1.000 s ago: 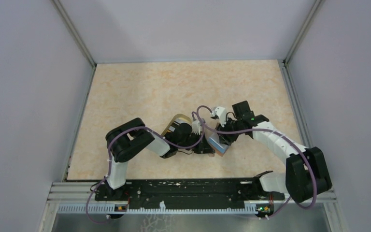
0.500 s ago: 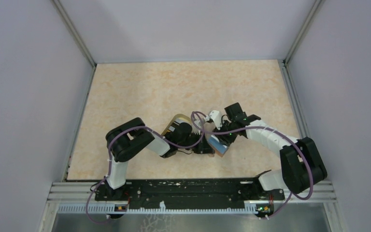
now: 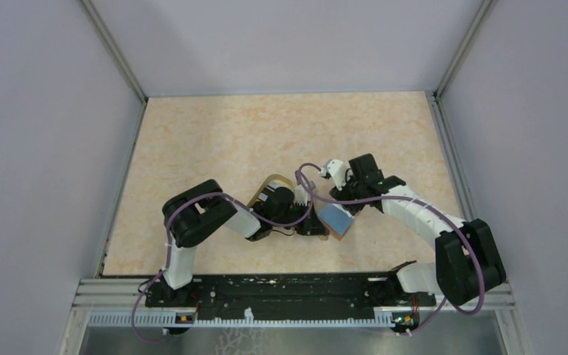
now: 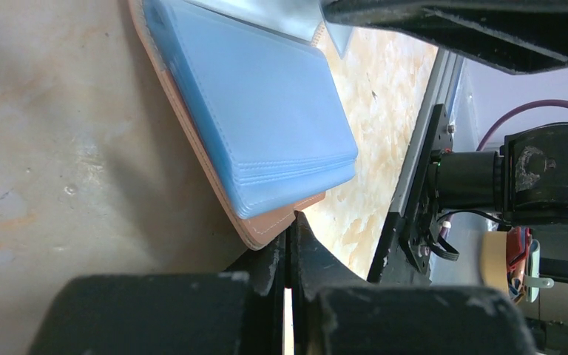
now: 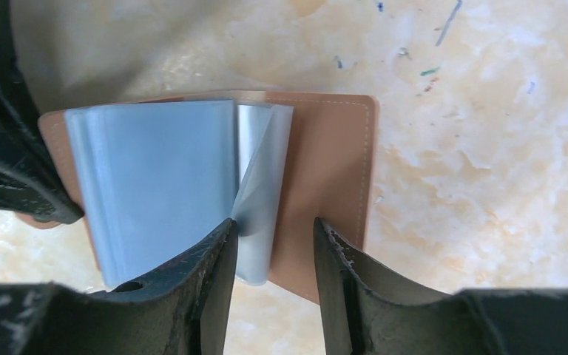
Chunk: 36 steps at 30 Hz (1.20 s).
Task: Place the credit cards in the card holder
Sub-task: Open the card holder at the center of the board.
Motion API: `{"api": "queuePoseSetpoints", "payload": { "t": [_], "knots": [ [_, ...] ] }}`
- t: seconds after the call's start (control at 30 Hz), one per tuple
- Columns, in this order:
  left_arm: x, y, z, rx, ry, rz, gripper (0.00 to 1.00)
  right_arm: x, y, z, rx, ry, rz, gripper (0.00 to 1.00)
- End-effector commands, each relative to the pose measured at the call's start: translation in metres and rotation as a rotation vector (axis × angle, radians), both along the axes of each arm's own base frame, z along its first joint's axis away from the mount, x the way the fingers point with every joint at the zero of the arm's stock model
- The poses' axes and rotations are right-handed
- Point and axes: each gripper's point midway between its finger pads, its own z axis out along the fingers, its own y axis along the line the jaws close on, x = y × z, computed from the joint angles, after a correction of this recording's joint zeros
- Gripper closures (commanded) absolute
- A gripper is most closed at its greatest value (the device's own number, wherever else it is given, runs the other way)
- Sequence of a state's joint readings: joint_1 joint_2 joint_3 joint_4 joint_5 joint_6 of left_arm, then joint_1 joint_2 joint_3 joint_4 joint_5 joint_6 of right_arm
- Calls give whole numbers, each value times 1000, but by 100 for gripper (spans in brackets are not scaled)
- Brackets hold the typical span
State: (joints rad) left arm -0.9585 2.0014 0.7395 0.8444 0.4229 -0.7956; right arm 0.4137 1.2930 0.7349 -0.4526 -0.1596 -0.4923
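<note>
- Near the middle of the table (image 3: 229,133), a little toward 5 o'clock from its centre, the card holder (image 3: 336,220) lies opened flat with its light blue inside up.
- Over the last second my right wrist swung toward 9 o'clock across the holder, then settled back on its 12 o'clock side. From above, the blue face now shows bare where my arm covered part of it.
- In that same second my right gripper (image 5: 272,231) drew its jaws in a little.
- I judge this is still the step of opening a pocket. No credit card is in view in the holder, so none has gone in yet.
- My right gripper stands partly open and grips nothing.
- Its fingers straddle a translucent sleeve leaf (image 5: 260,177) that curls up off the brown cover (image 5: 334,170).
- The leaf's edge touches the inner side of the finger at 9 o'clock; the other finger hangs over the bare cover.
- My left gripper (image 4: 288,248) is fully closed, with its tips against the holder's edge on the 9 o'clock side.
- I cannot tell whether it pinches the thin cover or only pins it.
- The tan-rimmed dish (image 3: 270,180) sits at 10 o'clock from the holder, mostly hidden under my left arm.
</note>
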Motion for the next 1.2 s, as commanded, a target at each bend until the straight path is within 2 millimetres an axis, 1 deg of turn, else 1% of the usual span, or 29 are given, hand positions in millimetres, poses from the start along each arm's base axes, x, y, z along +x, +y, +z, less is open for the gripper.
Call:
{"api": "queuePoseSetpoints", "payload": {
  "t": [0.0,0.13,0.27,0.43,0.5,0.6,0.67,0.7,0.77,0.83,0.9,1.0,1.07,1.13,1.17],
  "knots": [
    [-3,1,-13,30,12,-36,100,24,-12,10,-43,-99,-78,57],
    [-4,1,-15,32,21,-48,100,28,-20,6,-85,-110,-107,56],
    [-4,3,-16,36,28,-54,100,34,-32,7,-127,-139,-156,56],
    [2,7,-16,50,39,-45,100,34,-41,-4,-172,-110,-183,59],
    [6,9,-17,68,51,-45,100,33,-41,-6,-175,-99,-182,63],
    [11,9,-18,86,67,-57,100,27,-34,-13,-150,-55,-159,69],
    [13,8,-17,94,73,-65,100,25,-32,-14,-142,-36,-154,71],
    [14,8,-16,94,72,-69,100,24,-30,-13,-134,-33,-150,72],
    [16,8,-15,95,72,-71,100,26,-27,-6,-107,-46,-152,72],
    [17,8,-14,97,72,-75,100,25,-15,10,-22,-64,-123,71],
    [18,8,-14,100,72,-84,100,19,1,31,78,-87,-51,69],
    [19,7,-15,105,74,-99,100,-1,25,56,215,-118,102,57],
    [19,7,-15,107,75,-106,100,-19,37,62,280,-99,208,49],
    [20,7,-15,107,77,-107,100,-35,47,60,327,-45,296,46],
    [20,7,-15,106,78,-109,100,-40,49,58,336,-21,317,46]
  ]
}}
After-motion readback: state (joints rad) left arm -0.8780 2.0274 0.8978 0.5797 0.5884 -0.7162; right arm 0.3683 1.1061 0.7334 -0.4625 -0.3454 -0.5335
